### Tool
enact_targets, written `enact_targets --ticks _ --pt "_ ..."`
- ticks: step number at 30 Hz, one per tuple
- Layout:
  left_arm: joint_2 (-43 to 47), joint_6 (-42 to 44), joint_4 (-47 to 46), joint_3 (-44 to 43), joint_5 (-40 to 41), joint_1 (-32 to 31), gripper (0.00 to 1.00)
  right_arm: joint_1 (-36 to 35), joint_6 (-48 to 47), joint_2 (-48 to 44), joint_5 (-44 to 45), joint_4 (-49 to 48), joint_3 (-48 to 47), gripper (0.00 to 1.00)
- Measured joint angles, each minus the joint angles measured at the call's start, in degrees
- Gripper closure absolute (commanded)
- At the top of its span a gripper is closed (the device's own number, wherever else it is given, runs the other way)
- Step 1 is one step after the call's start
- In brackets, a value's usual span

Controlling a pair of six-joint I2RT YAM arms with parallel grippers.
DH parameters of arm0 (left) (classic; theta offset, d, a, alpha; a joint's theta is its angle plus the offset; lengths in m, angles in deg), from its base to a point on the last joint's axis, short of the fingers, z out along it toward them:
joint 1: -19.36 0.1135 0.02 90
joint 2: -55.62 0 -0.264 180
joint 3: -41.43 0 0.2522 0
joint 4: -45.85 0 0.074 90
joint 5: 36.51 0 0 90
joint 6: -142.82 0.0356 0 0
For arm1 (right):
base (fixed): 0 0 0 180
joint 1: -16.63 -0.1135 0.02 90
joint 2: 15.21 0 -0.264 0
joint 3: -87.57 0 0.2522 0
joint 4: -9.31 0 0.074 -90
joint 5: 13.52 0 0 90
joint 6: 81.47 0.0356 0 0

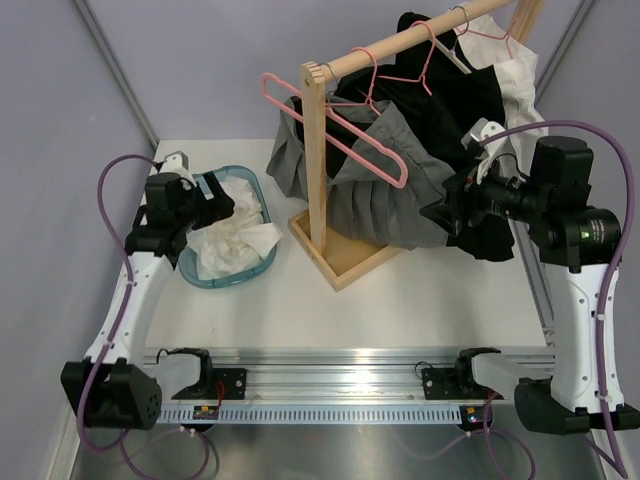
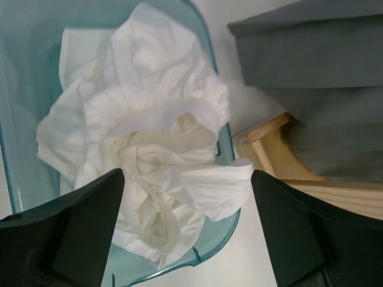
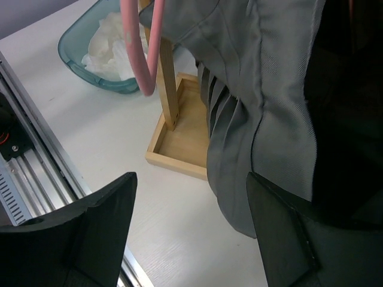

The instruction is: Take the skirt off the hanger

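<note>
A grey pleated skirt (image 1: 385, 190) hangs on a pink hanger (image 1: 340, 125) from the wooden rail (image 1: 400, 45). It also shows in the right wrist view (image 3: 263, 119), with the pink hanger (image 3: 146, 54) at the top. My right gripper (image 3: 188, 230) is open, its jaws wide apart, with the skirt's lower edge beside its right finger. In the top view it (image 1: 450, 212) sits at the skirt's right side. My left gripper (image 2: 187, 230) is open and empty above a teal basket (image 2: 230, 224) holding white cloth (image 2: 149, 137).
The wooden rack has an upright post (image 1: 315, 160) and a tray base (image 1: 345, 262). Dark garments (image 1: 460, 90) and a white one (image 1: 520, 85) hang on other pink hangers further right. The teal basket (image 1: 192, 268) sits at the left.
</note>
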Motion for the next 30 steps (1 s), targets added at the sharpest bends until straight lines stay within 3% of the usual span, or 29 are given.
enact_targets --ticks 12,19,30 --pt "20.1 2.3 -3.2 6.0 -8.5 0.0 0.07 0.1 7.1 13.9 -5.7 -3.6 -17.8 0.24" --pt "30.5 -0.7 -2.8 12.7 -10.6 0.0 0.06 -0.2 14.6 23.3 -7.8 -10.6 -27.5 0.32" --pt "38.6 -5.1 -1.7 18.3 -11.3 0.0 0.04 -10.9 12.5 35.6 1.0 -11.9 -39.3 0.34"
